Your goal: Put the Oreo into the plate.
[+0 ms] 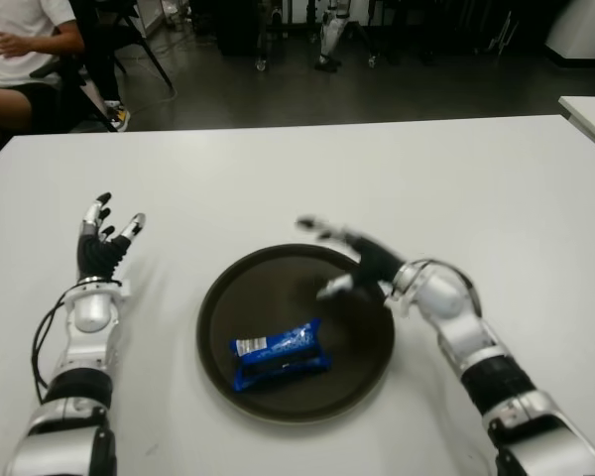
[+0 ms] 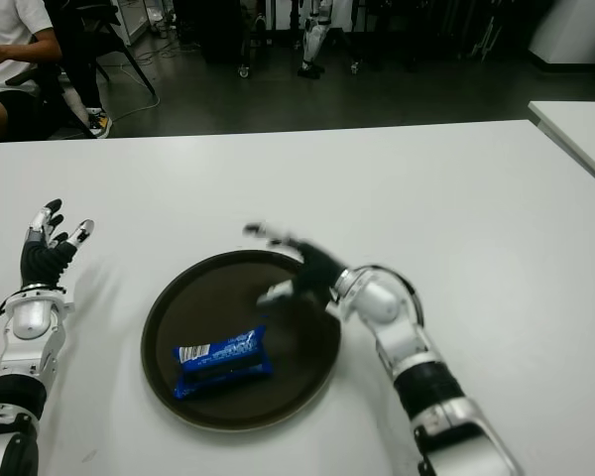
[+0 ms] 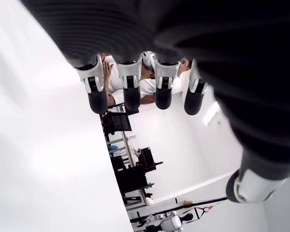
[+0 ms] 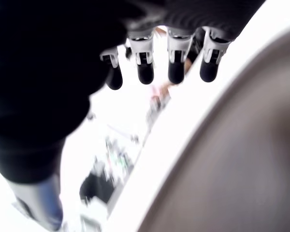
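Hovering over the far right rim of the plate (image 1: 213,297), the right hand (image 1: 352,260) has its fingers spread wide and holds nothing. Inward from it, toward the robot and to its left, the Oreo (image 1: 279,354) pack already lies inside the plate, long axis running roughly left to right. The left hand (image 1: 104,243), also spread and empty, shows well apart on the plate's left side, so the right hand is nearer.
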